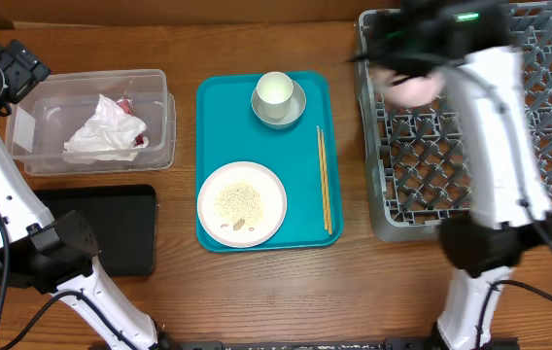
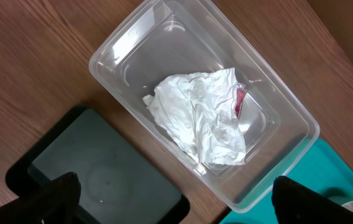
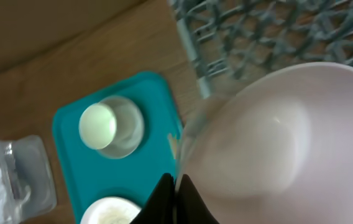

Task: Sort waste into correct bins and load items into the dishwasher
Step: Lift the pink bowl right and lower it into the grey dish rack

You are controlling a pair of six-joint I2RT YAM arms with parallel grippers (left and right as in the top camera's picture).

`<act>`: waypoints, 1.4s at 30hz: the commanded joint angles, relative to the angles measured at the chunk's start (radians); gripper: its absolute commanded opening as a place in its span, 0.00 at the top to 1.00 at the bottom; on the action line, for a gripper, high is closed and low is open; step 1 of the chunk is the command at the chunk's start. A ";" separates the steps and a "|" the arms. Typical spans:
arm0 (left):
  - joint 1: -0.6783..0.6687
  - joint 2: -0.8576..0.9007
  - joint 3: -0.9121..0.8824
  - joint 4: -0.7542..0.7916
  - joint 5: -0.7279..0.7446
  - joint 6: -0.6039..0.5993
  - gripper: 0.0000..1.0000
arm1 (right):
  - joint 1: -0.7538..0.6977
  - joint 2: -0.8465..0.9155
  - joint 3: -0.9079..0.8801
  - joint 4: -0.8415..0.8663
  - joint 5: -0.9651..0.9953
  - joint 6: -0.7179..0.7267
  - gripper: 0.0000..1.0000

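Overhead, the right arm is motion-blurred across the rack and hides its middle. The rack's right side runs out of frame. A pale bowl shows only as a smear over the rack's left edge.

In the right wrist view, the right gripper is pinched tight on that bowl's rim, and the rack behind is out of focus. The left gripper hangs spread wide and empty above the tub, with only its finger ends in frame. The napkin lies in the tub.

The black tray sits just beside the tub and is cut off below. The teal tray carries a cup in a second bowl, a plate with grains, and chopsticks. A strip of table separates it from the rack.
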 commanded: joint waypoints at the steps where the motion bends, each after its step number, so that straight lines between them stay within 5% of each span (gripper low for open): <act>1: -0.001 0.005 0.000 -0.002 -0.006 0.019 0.00 | -0.117 -0.002 0.010 -0.002 -0.208 -0.210 0.96; 11: -0.001 0.005 0.000 -0.002 -0.006 0.019 0.00 | -0.451 0.000 -0.140 0.001 -0.855 -0.575 0.96; 20: -0.001 0.005 0.000 -0.002 -0.006 0.019 0.00 | -0.534 0.000 -0.415 0.020 -1.251 -0.737 0.96; 34: -0.001 0.005 0.000 -0.002 -0.006 0.019 0.00 | -0.543 0.003 -0.739 0.197 -1.301 -0.744 0.96; 42: -0.001 0.005 0.000 -0.002 -0.006 0.019 0.00 | -0.545 0.005 -0.794 0.346 -1.291 -0.616 0.96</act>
